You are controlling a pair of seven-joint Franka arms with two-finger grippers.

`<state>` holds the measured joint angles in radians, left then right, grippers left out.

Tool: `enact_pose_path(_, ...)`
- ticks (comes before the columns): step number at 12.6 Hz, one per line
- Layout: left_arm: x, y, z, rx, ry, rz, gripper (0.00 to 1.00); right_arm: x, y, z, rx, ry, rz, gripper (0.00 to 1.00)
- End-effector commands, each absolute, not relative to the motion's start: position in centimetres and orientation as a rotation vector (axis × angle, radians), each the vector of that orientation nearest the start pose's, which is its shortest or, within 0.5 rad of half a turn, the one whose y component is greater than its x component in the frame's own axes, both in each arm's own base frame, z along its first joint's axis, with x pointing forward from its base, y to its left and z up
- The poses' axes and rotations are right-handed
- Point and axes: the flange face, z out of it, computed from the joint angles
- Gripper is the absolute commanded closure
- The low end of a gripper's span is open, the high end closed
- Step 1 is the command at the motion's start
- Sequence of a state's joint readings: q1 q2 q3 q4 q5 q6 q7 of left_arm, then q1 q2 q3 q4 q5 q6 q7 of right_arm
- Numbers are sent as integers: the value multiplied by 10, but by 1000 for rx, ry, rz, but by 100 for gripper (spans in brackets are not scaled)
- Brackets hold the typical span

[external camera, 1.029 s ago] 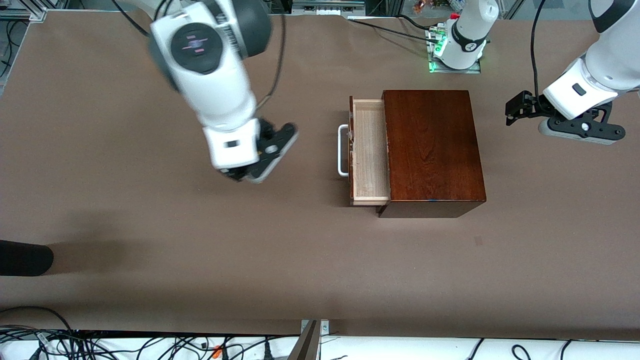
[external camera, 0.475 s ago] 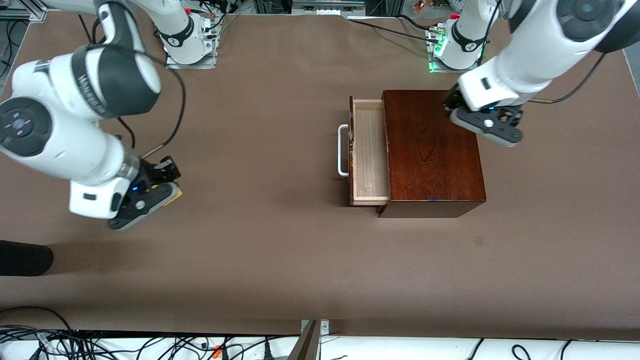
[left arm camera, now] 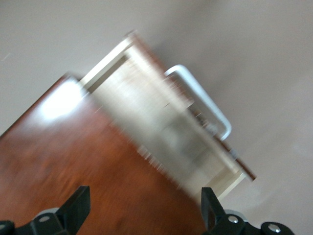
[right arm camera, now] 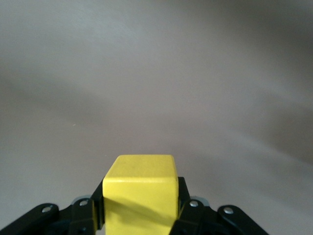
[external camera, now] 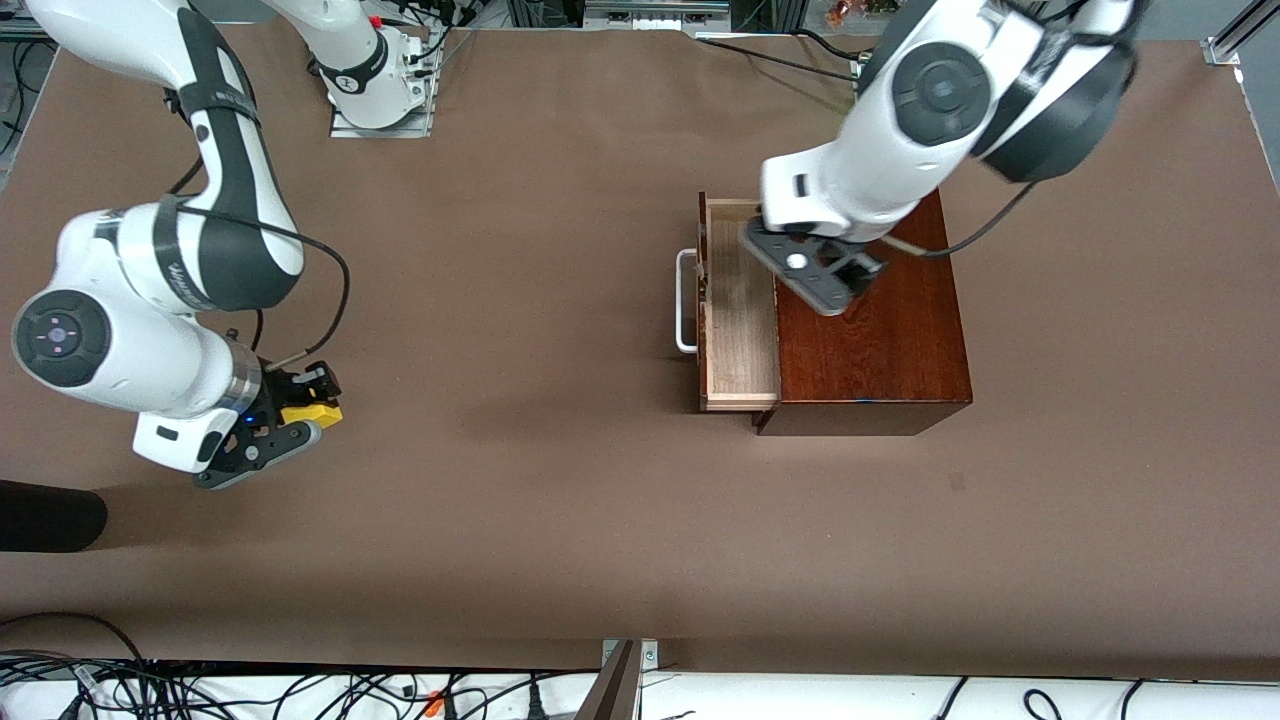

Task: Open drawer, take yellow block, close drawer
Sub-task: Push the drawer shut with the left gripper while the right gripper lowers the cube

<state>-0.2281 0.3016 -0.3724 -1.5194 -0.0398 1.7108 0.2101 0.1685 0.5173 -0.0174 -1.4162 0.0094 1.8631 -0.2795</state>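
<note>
The dark reddish-brown wooden box [external camera: 880, 340] has its drawer [external camera: 740, 330] pulled out, pale inside, with nothing showing in the part I can see. Its white handle [external camera: 686, 300] points toward the right arm's end of the table. My left gripper [external camera: 820, 275] hangs over the box top where it meets the drawer. In the left wrist view the left gripper [left arm camera: 144, 210] is open, with the box top [left arm camera: 73, 161] and the drawer [left arm camera: 166, 127] below. My right gripper [external camera: 300, 412] is shut on the yellow block [external camera: 312, 413], well above the table far from the box. The block [right arm camera: 141, 191] fills its jaws.
A black rounded object [external camera: 50, 515] pokes in at the table's edge near the right arm's end. Cables run along the edge nearest the front camera. The right arm's base [external camera: 375, 80] stands at the top of the front view.
The right arm has carried the yellow block away from the drawer toward its own end of the table. The left arm has swung in from beside the box to over its top by the drawer.
</note>
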Motion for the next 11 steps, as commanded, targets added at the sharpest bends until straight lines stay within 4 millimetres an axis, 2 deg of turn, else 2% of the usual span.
enact_pose_path(1,536,-410,459,-2935,1585,127,0,643,94,357,-3069,-545,85,82)
enact_pose_path(2,529,-434,446,-2900,1678,86,0,637,91,333,-3076,-524,45,77)
enact_pose_path(3,528,-448,430,-2859,1772,47,0,630,87,308,-3084,-504,-8,72)
enact_pose_path(5,531,-469,389,-2741,1993,-9,0,616,82,269,-3091,-477,-80,72)
enact_pose_path(7,531,-478,361,-2627,2143,-27,0,605,80,247,-3110,-331,-62,72)
enact_pose_path(9,525,-487,344,-2455,2299,-36,0,602,83,235,-3120,-205,-30,71)
enact_pose_path(11,518,-492,326,-2320,2369,-9,0,599,82,223,-3125,-147,2,70)
